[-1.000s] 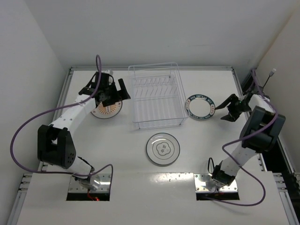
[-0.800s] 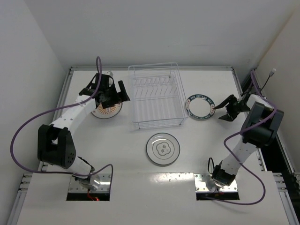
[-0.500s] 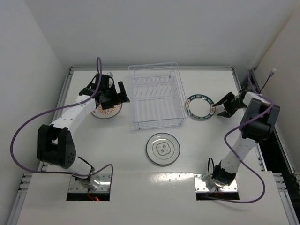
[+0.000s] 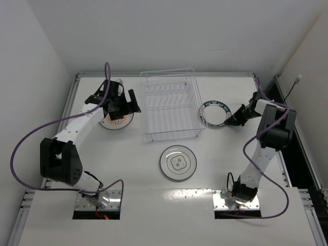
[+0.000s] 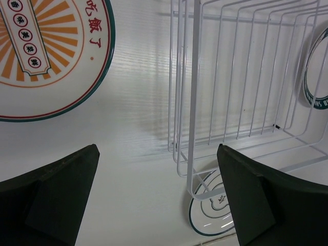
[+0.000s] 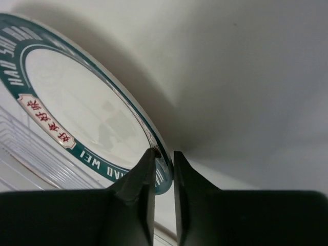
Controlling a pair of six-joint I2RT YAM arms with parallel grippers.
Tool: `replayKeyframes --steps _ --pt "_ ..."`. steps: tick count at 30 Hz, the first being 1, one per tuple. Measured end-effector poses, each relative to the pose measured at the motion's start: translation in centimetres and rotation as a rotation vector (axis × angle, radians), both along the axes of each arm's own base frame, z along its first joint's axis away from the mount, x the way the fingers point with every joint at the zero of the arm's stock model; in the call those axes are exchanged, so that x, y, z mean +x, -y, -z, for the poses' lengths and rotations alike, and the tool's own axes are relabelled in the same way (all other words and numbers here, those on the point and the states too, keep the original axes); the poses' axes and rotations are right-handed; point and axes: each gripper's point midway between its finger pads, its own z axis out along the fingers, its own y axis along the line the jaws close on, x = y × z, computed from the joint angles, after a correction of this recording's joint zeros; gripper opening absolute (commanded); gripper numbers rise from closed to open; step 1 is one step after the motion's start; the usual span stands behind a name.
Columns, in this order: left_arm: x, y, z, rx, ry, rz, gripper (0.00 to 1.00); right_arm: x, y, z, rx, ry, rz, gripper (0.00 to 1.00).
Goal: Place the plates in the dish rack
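Orange-sunburst plate (image 4: 116, 119): left of white wire dish rack (image 4: 170, 105).
Grey-ringed plate (image 4: 178, 163): in front of rack.
Blue-rimmed plate (image 4: 215, 114): right of rack, rim pinched by right end effector (image 6: 164, 156).
Left end effector (image 5: 156, 169): spread.

**White table boxed in by bare white walls**

A white table (image 4: 128, 169) fills the lower two thirds of the overhead view. Plain white walls close it in: a back wall (image 4: 169, 36) across the top, a left wall (image 4: 25, 92) and a right wall (image 4: 312, 51) slanting in at the sides. Grey metal rails (image 4: 225, 75) edge the table. The light is even and shadows are soft and faint.
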Motion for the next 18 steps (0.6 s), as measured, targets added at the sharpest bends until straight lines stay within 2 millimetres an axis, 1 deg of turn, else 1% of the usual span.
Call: replayKeyframes --steps 1,3,7,9,11,13,15,18 --pt "0.0 -0.1 0.0 0.001 -0.002 -0.002 1.0 0.1 -0.2 -0.1 0.006 0.005 -0.004 0.01" --pt "0.0 -0.2 0.1 0.001 -0.004 -0.005 1.0 0.4 -0.5 -0.4 0.027 0.026 -0.011 0.0" --pt "0.0 -0.2 -0.1 -0.001 -0.005 -0.005 1.0 0.6 -0.5 -0.9 0.022 0.044 -0.018 0.0" --pt "0.1 -0.2 -0.5 -0.004 0.002 -0.004 1.0 0.7 -0.3 -1.7 0.006 0.057 -0.02 0.0" --pt "0.4 -0.1 -1.1 -0.007 0.013 -0.004 1.0 0.7 -0.1 -2.9 -0.026 0.073 -0.024 0.0" --pt "0.7 0.0 -1.9 -0.009 0.028 -0.004 1.0 1.0 0.4 -4.8 -0.071 0.1 -0.021 0.0" --pt "1.0 0.0 -2.6 -0.013 0.043 -0.003 1.0 2.0 1.1 -7.6 -0.136 0.161 -0.018 0.0" --pt "1.1 0.1 -3.0 -0.014 0.05 -0.001 1.0 3.4 2.2 -12.9 -0.271 0.27 0.0 0.0"
